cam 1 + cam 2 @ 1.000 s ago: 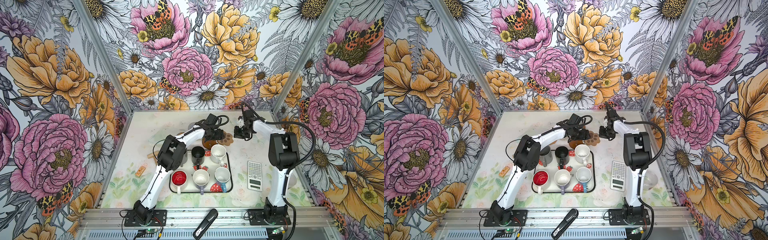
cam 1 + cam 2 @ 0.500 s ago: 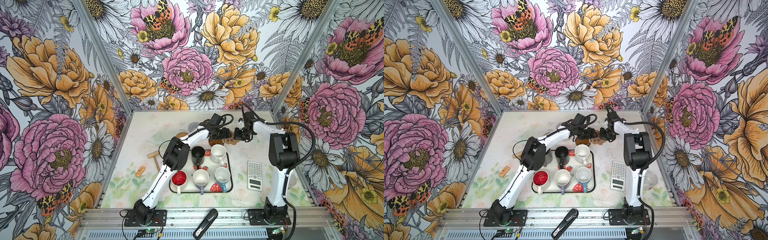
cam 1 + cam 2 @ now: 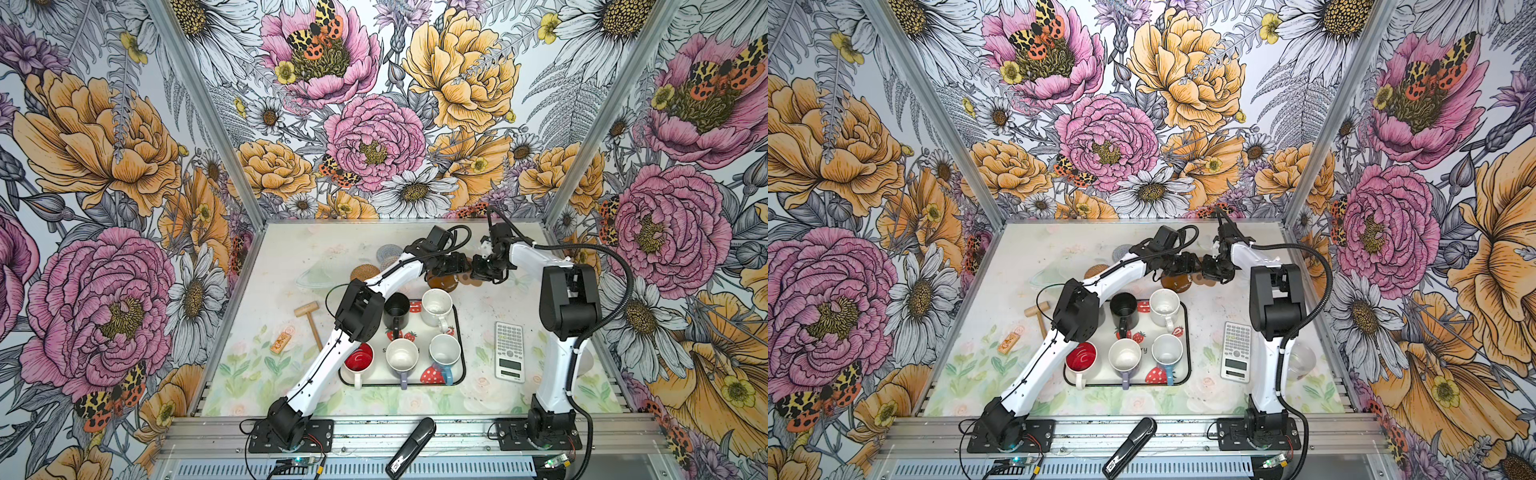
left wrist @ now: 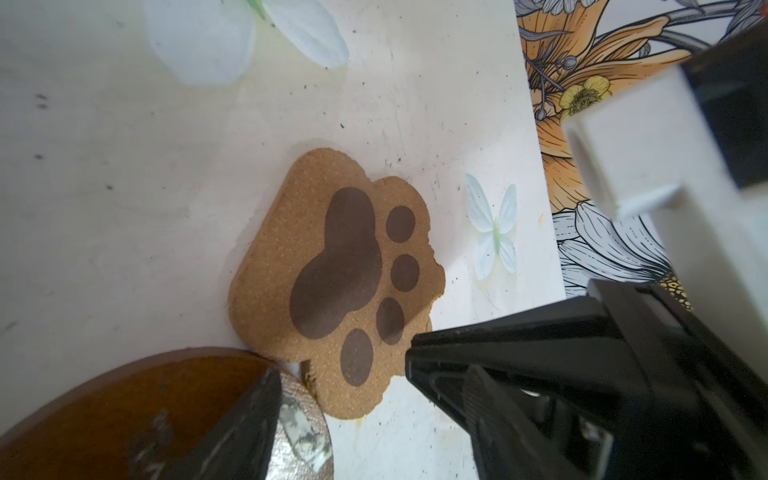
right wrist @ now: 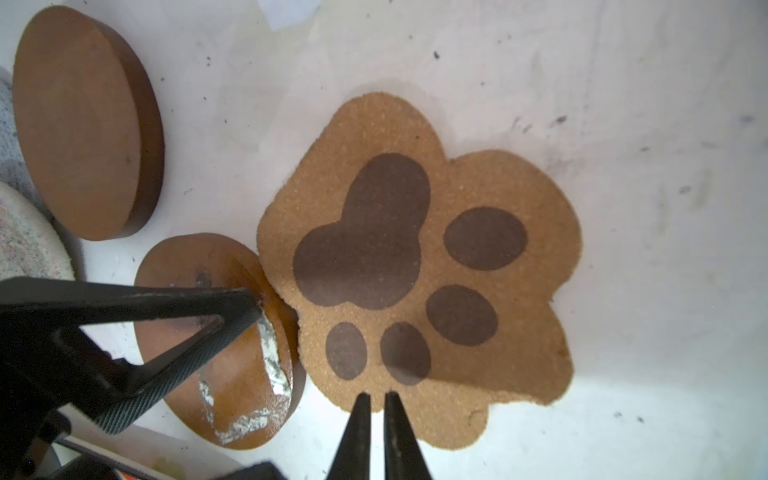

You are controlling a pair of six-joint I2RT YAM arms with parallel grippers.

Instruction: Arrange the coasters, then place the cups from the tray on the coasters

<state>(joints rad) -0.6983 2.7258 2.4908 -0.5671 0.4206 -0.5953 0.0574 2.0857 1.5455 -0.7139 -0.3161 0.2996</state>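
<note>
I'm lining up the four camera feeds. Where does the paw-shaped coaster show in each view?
In a top view: paw-shaped coaster right of centre, partly under the right gripper.
In a top view: paw-shaped coaster in the same spot.
Left wrist: centre of the frame.
Right wrist: centre, filling much of the frame.
Shared landmark: the scuffed brown disc beside it.

Both arms stretch to the back of the worktop. Left end effector and right end effector sit nose to nose at a brown disc coaster. Rattan coaster and grey-blue coaster lie to their left. Strawberry tray shows five: black mug, speckled white mug, red-lined mug, lavender-handled mug, blue-handled mug. Calculator to its right, wooden mallet to its left.
</note>
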